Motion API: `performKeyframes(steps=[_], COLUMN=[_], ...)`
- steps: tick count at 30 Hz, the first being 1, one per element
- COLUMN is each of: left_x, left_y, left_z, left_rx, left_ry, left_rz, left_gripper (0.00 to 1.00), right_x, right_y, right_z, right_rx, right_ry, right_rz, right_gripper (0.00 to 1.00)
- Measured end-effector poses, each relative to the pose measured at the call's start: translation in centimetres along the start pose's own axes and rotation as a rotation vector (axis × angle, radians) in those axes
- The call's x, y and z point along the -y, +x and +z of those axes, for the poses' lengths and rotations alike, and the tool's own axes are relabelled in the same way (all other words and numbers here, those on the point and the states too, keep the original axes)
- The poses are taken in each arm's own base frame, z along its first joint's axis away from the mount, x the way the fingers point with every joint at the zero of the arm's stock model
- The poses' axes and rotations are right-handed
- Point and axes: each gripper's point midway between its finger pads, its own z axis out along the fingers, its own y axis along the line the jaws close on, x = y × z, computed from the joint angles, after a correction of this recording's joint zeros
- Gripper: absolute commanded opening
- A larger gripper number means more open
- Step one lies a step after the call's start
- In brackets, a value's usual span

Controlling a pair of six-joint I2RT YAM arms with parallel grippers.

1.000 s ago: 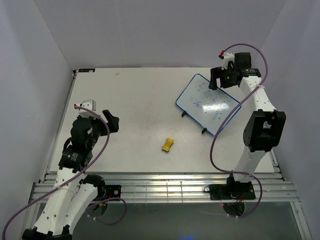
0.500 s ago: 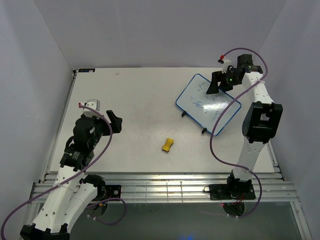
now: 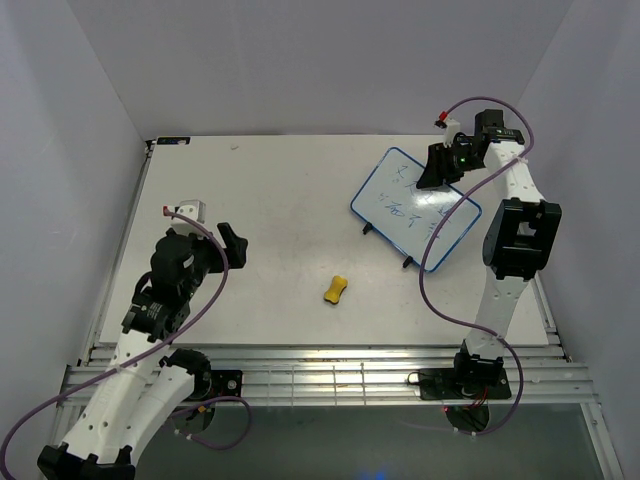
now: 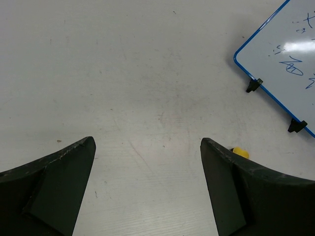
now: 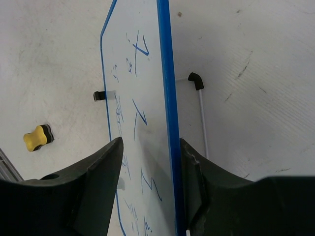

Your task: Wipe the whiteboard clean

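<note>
While astride whiteboard (image 5: 140, 64), right hand (image 5: 151, 143)

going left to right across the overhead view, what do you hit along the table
left gripper → yellow eraser → whiteboard

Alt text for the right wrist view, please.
The two dark fingers of the right gripper straddle the thin blue rim of the flat white rectangular whiteboard, which bears blue scribbles; the jaws stand apart, not clamped on it. A small yellow peanut-shaped eraser lies on the white table at left.
</note>
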Motion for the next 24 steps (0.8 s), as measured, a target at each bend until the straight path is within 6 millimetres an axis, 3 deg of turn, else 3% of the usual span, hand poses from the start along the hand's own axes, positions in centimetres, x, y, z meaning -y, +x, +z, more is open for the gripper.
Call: performKeyframes(steps=[11, 15, 20, 22, 24], left_x=[-0.3, -0.4, -0.5, -0.5, -0.5], left_y=[0.2, 0.2, 0.2, 0.2, 0.2], left_z=[0.3, 0.3, 0.3, 0.3, 0.3], left_rx=[-0.01, -0.008, -0.007, -0.007, -0.007], left_ry=[-0.021, -0.027, -0.028, -0.028, -0.029], left_rz=[0.002, 0.002, 0.002, 0.003, 0.003], left_gripper=[0.98, 0.98, 0.98, 0.98, 0.98], right_x=[-0.3, -0.9, -2.0, -2.4, -3.5], right_y=[0.0, 0.0, -0.5, -0.6, -0.6], right_z=[-0.3, -0.8, -1.4, -1.5, -1.7], right_rx=[0.002, 0.008, 0.023, 0.027, 0.033], right_ry=[-0.014, -0.019, -0.042, -0.051, -0.088], right_rz=[-0.004, -0.009, 0.003, 0.005, 0.035], right_gripper=[0.39, 0.26, 0.21, 0.08, 0.08])
